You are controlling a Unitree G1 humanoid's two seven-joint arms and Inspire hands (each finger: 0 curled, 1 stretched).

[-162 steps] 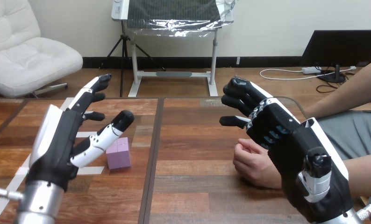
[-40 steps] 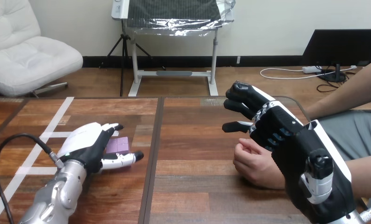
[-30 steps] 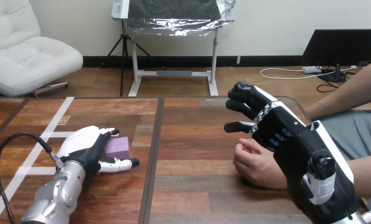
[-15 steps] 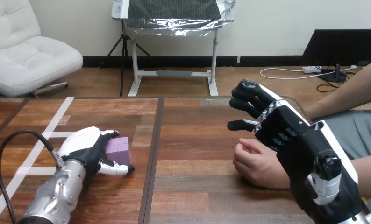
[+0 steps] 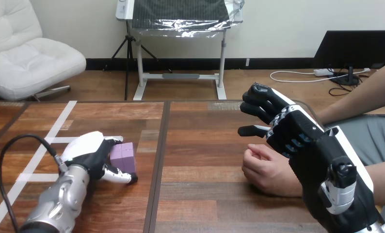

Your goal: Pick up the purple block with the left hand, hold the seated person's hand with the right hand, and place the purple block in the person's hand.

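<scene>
Head view: left robot hand (image 5: 86,153) open around purple block (image 5: 125,154) beside white tape (image 5: 59,121).

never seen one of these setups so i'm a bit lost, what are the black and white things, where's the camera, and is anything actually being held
The camera sits on a humanoid robot's head and looks down across a wooden table. The black-and-white jointed things are the robot's own hands.

Its left hand is low on the table, with fingers and thumb open on either side of a small purple block. The block looks to be resting on the wood, not lifted.

Its right hand is raised, fingers loosely open, and holds nothing. Partly under it, a seated person's hand rests on the table in a loose fist. I can't tell whether the two touch, but the robot's fingers are not curled round it.

White tape lines run across the table's left part.
</scene>
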